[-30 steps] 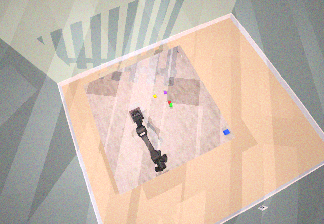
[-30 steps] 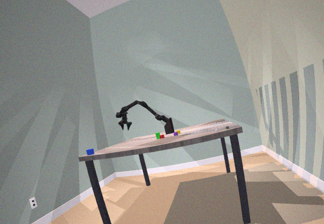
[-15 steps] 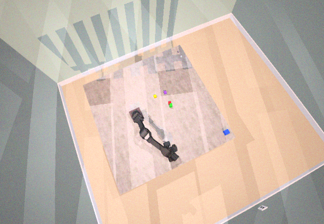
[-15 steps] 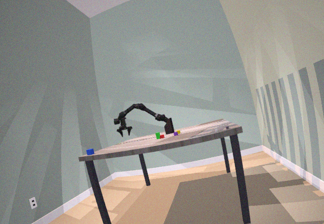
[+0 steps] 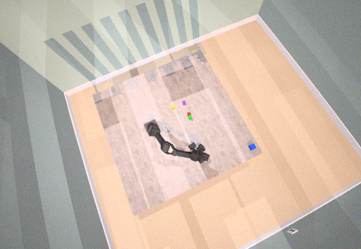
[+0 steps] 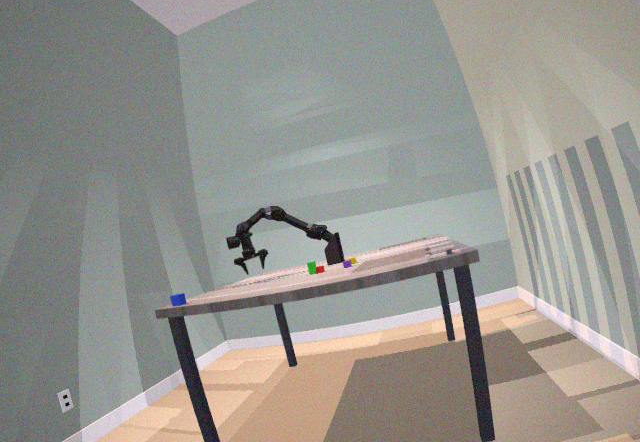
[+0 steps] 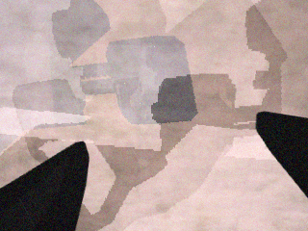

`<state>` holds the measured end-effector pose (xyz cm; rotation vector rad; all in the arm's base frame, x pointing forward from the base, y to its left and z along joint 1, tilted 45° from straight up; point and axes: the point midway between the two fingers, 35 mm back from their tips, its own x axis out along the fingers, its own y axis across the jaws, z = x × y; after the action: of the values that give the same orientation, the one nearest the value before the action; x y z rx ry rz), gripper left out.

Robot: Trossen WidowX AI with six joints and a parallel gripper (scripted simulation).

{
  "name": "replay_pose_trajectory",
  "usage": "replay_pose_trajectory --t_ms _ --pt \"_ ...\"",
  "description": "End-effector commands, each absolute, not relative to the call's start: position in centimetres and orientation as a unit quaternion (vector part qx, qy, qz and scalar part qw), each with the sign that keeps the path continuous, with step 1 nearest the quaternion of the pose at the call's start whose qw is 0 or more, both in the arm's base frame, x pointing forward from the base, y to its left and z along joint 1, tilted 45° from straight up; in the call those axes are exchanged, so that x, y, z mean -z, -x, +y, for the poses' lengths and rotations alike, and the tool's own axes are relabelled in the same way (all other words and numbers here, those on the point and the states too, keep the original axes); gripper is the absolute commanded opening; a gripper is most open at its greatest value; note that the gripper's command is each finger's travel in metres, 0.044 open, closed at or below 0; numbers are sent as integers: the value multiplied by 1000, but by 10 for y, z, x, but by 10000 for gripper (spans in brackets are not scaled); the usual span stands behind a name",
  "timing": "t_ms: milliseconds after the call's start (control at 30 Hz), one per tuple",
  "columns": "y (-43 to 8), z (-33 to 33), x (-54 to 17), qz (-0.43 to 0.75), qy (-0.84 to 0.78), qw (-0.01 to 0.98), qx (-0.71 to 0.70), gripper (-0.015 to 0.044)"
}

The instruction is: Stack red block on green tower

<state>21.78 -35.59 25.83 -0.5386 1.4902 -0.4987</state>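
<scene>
The red block (image 5: 188, 114) (image 6: 320, 269) sits low on the table (image 5: 227, 129) (image 6: 382, 278), right beside the green tower (image 5: 190, 117) (image 6: 311, 267). The green tower stands upright and is taller than the red block; whether the two touch is too small to tell. My gripper (image 5: 196, 146) (image 6: 254, 270) (image 7: 173, 135) is open and empty, with its fingers pointing down. It hangs above the table, well to one side of both. The wrist view shows only the tabletop with shadows between the wide-set fingers, and no block.
A yellow block (image 5: 172, 106) (image 6: 353, 260) and a purple block (image 5: 184, 102) (image 6: 346, 264) lie on the table near the red block, on the side away from my gripper. A larger blue block (image 5: 252, 146) (image 6: 178, 299) lies near a far table corner.
</scene>
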Motion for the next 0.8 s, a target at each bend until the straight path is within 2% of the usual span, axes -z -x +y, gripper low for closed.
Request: replay_pose_trajectory --t_ms 0,400,767 --pt "-244 -342 -234 677 250 666 189 440" --pt "-331 -273 -149 719 313 616 77 440" --pt "-378 -185 -75 740 396 544 -10 440"
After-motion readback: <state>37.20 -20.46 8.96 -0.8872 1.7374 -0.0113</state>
